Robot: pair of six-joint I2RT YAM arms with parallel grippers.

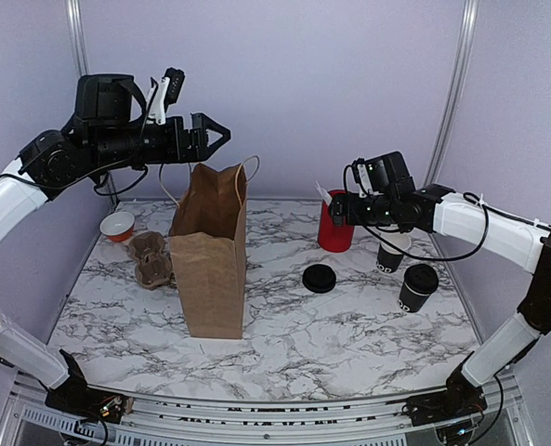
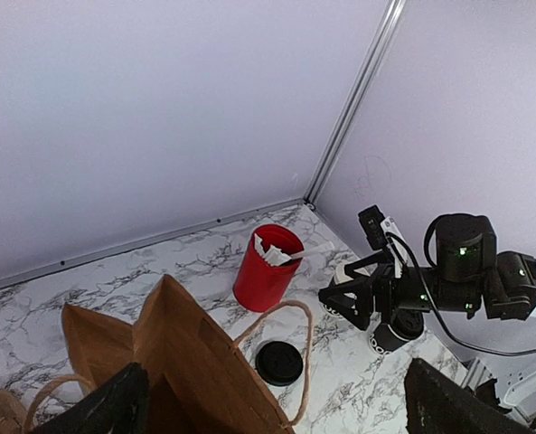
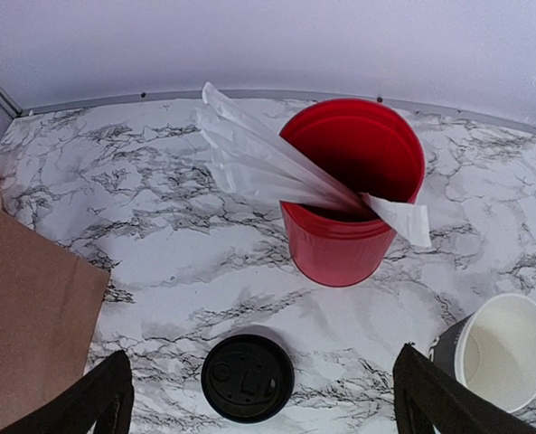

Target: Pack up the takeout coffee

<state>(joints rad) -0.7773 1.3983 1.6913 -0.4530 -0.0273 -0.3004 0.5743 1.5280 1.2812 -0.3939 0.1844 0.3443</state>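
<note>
Left gripper [image 1: 212, 136] jaws apart above paper bag [image 1: 210, 251]; right gripper [image 3: 262, 380] jaws apart; takeout coffee [image 3: 498, 354] (upright) near table [image 1: 303, 344] right edge.

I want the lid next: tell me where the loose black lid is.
Top view: the black lid lies flat right of centre, between the paper bag and the lidded black cup, just in front of the red cup.

In the top view a tall brown bag [image 1: 210, 251] blocks center left, with bare table [image 1: 294, 339] right of it. A red cup [image 1: 334, 230], black lid [image 1: 320, 278] and open black cup [image 1: 391, 253] crowd the right.
</note>
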